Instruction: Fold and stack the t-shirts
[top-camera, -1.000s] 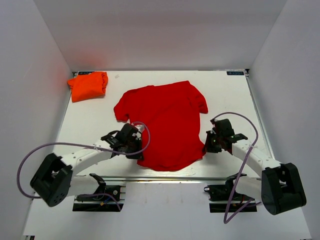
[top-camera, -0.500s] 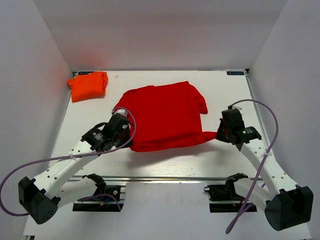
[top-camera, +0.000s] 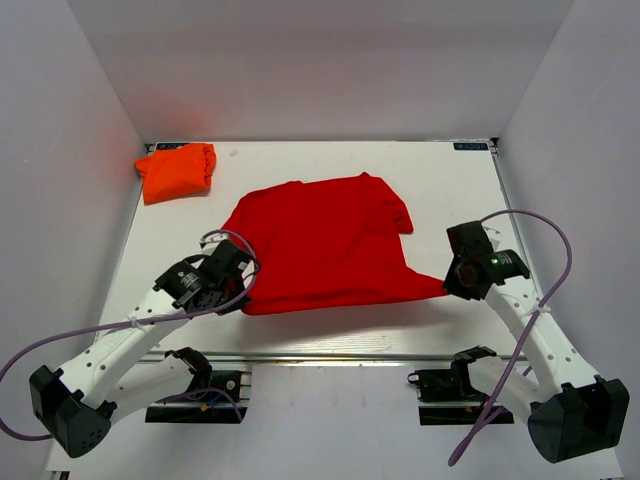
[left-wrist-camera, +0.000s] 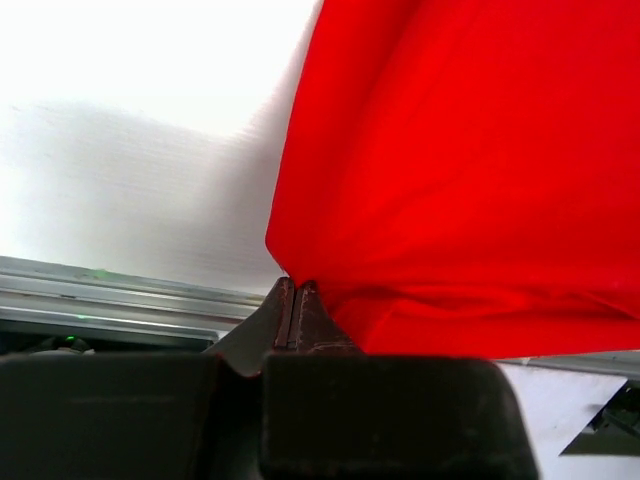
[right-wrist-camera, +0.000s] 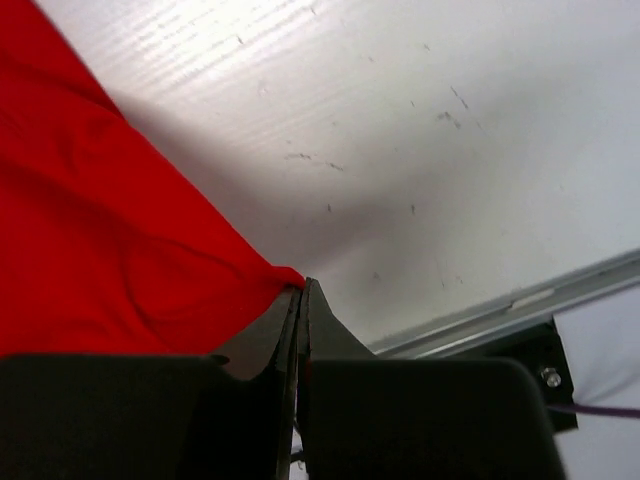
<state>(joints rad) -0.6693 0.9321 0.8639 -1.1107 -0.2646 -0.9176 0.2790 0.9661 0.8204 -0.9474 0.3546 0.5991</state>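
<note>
1. There is writing on a small dark sticker (top-camera: 472, 146) on the far right edge of the desk (top-camera: 440, 190). Its pale lettering is too small to read.
2. The red t-shirt (top-camera: 325, 240) lies mid-desk with its collar end toward the far side. Its near edge is stretched taut between the two claws.
3. The left claw (left-wrist-camera: 296, 300) is pinched tight on the shirt's near left corner.
4. The right claw (right-wrist-camera: 301, 295) is pinched tight on the near right corner.
5. Half a second ago the near edge was shorter and slacker. Both claws have since drawn apart and slightly nearer, pulling it straighter and wider.
6. The orange t-shirt (top-camera: 177, 171) sits bunched in the far left corner, unmoved.
</note>
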